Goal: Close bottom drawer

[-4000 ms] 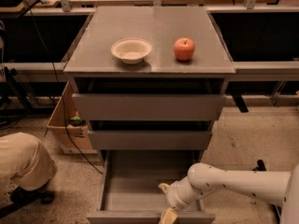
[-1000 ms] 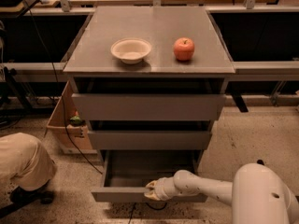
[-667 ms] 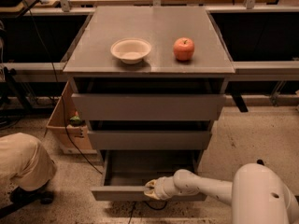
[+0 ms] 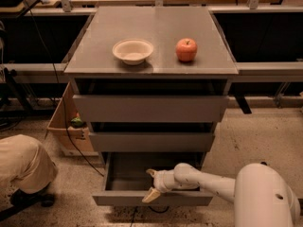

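Pincer (image 4: 152, 184) spread apart at bottom drawer (image 4: 118, 200) front, bowl (image 4: 133, 50), apple (image 4: 186, 49) on cabinet top (image 4: 156, 25)

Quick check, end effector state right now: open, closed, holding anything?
End effector: open, holding nothing, fingers spread at the front panel of the bottom drawer, which is partly pulled out.

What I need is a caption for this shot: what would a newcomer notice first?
The bottom drawer stands pulled out at the foot of the grey cabinet, with the white arm's gripper at its front edge, jaws spread. On the cabinet's top sit a red apple and a pale bowl, side by side but apart.
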`<state>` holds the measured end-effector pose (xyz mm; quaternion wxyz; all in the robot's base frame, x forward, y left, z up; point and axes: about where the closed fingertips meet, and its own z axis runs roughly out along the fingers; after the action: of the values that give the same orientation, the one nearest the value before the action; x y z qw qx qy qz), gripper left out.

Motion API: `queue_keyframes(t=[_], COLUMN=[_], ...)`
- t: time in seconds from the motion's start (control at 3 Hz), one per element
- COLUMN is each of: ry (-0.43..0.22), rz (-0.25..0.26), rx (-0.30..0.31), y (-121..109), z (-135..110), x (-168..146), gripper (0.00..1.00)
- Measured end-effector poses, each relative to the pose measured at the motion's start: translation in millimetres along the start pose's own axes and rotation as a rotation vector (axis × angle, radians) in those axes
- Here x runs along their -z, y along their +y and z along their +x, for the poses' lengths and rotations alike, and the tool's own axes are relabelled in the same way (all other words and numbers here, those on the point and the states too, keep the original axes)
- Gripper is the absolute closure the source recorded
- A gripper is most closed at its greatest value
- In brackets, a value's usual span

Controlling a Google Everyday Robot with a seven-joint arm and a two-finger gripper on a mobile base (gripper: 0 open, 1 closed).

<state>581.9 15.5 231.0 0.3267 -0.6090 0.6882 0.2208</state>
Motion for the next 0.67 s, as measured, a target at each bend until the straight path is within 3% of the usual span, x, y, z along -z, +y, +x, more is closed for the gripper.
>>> queue_keyframes(t=[0.33, 0.67], ry=[0.006, -0.011], rz=[0.018, 0.019], rx=[0.002, -0.009], y=[1, 44], z=[-2, 11], x=[14, 51], gripper=[1.00, 1.00])
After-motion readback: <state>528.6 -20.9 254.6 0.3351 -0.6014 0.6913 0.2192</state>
